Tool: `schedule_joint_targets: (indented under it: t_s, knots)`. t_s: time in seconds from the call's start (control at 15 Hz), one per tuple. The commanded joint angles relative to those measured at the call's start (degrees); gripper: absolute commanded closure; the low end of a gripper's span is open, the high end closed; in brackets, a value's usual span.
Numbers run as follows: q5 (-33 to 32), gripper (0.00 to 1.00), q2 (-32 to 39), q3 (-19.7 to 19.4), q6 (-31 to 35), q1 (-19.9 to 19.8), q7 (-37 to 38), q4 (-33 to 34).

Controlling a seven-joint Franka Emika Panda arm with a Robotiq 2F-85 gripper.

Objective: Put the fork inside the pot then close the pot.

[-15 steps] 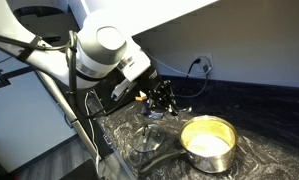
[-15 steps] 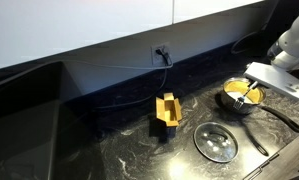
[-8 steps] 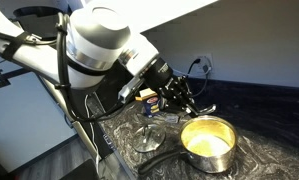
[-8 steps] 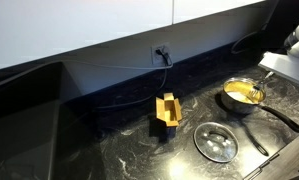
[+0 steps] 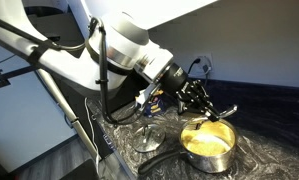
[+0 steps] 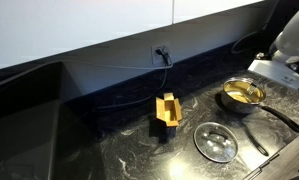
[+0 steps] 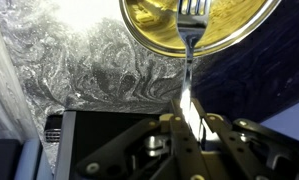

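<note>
Item: fork [image 7: 189, 62], plain metal, held by its shaft in the gripper [image 7: 192, 128], whose jaws are closed almost fully on the thin metal. The tines point away from the wrist and, in the wrist view, lie over the mouth of the pot [image 7: 149, 30]. It is held lengthwise with tines foremost, presumably so that on release it slides down into the vessel rather than bridging the rim. Item: pot [image 6: 241, 95], shiny steel, pale yellowish inside, with a long black handle [image 6: 279, 115] running off toward the counter edge. It stands uncovered on the dark marbled counter [image 6: 109, 150], mouth clear to receive the fork. In an exterior view the gripper [image 5: 211, 108] hangs just above the pot [image 5: 211, 148], slightly toward its far side; whether the tines are below the rim cannot be told. Item: glass lid [image 6: 216, 143], flat, with a central knob, lying on the counter just beside the pot, near enough for the closing step, which is not yet begun. Item: blue open box [image 6: 167, 110], tan inside, well apart from the rest, apparently no part of the task.
</note>
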Motion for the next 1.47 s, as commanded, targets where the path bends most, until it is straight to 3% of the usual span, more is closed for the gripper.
schedule_joint_targets:
  t_s: [0.0, 0.6, 0.67, 0.87, 1.27, 1.4]
  knots:
    - [-2.93, 0.97, 6.68, 0.64, -2.95, 0.90, 3.95, 5.02]
    - [-0.90, 0.97, 17.94, 4.22, -7.99, 1.93, 2.87, 12.47]
    - [-0.78, 0.62, 18.56, 4.45, -8.28, 2.12, 2.81, 12.78]
    - [0.21, 0.48, 18.78, 5.17, -7.55, 2.05, 2.50, 12.37]
    - [4.65, 0.02, 14.55, 5.56, -3.54, 0.49, 0.25, 8.79]
    - [7.37, 0.00, 13.94, 5.13, -1.48, -0.55, -1.00, 8.26]
